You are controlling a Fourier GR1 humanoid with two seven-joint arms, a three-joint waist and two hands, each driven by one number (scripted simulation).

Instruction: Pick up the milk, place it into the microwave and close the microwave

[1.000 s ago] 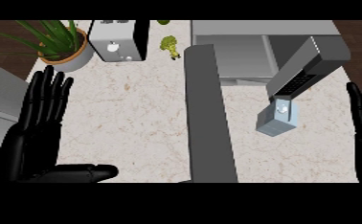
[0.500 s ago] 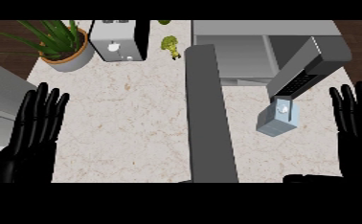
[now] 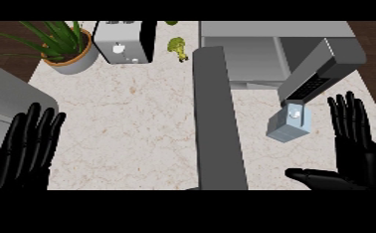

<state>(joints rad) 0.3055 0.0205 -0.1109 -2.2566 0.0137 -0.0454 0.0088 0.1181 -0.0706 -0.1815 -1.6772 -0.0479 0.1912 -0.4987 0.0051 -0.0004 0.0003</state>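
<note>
- your milk (image 3: 292, 123) is a small pale blue carton standing on the counter (image 3: 132, 122), right of the long grey open microwave door (image 3: 217, 122) and just below the slanted grey control panel (image 3: 320, 72).
- the microwave (image 3: 249, 53) sits top right with its cavity open; the carton is outside it, in front.
- your right hand (image 3: 351, 145) is at the right edge, fingers straight and spread, thumb out to the left; it's just beside the milk, not touching, holding nothing.
- your left hand (image 3: 28, 145) is at the lower left edge, fingers straight and spread upward, resting, holding nothing.
- up top left you've got a potted plant (image 3: 62, 45), a toaster (image 3: 125, 42) next to it, and a small green broccoli (image 3: 177, 47) near the door's top end.
</note>
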